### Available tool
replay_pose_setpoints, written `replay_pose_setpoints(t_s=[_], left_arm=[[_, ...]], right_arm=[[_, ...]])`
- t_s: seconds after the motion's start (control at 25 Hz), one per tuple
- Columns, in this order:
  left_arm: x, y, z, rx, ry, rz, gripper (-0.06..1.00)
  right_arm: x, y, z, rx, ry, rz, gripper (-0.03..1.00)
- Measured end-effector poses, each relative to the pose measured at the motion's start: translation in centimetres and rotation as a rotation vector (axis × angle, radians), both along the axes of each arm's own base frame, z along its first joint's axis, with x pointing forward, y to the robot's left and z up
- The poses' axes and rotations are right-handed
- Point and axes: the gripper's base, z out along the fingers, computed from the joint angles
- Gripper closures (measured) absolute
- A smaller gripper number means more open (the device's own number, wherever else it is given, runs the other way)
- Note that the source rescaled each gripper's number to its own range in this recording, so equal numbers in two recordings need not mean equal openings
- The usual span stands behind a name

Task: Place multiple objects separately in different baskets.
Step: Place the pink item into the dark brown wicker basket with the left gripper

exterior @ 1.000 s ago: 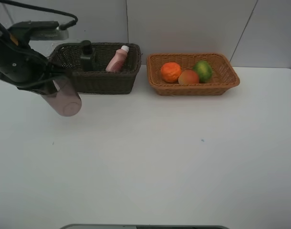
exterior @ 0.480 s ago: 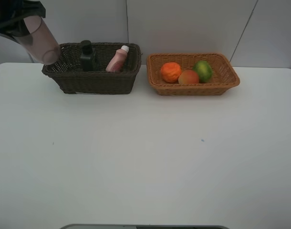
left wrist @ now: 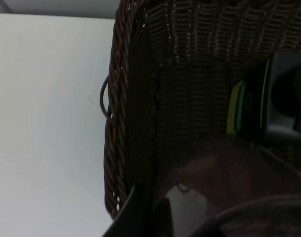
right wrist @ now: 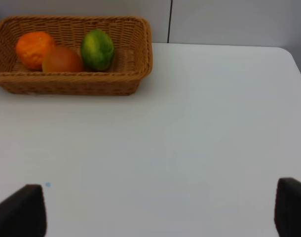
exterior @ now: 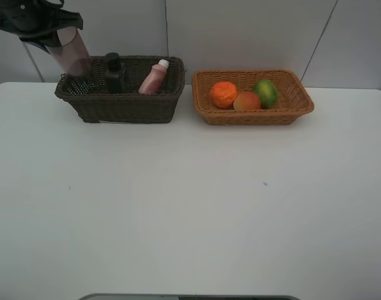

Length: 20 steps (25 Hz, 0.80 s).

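Translucent cup tilts over the dark basket holding pump bottle and pink bottle; orange, red fruit, and citrus fill the light basket.

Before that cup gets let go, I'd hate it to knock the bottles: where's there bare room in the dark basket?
The free patch is the left end of the dark basket, between its left wall and the pump bottle, where the left gripper holds the cup. The pink bottle crowds the right end.
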Motion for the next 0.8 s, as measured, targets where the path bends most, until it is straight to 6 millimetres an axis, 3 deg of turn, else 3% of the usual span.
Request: replay_pose_setpoints(t_s=[0.36, 0.8], left_arm=[[2.6, 0.6, -4.4, -0.002, -0.011, 0.008, 0.94], [3.5, 0.7, -6.7, -0.005, -0.013, 0.006, 0.94]], right_arm=[[0.0, 0.0, 0.0, 0.0, 0.0, 0.0, 0.04], [0.0, 0.0, 0.0, 0.0, 0.0, 0.0, 0.04]])
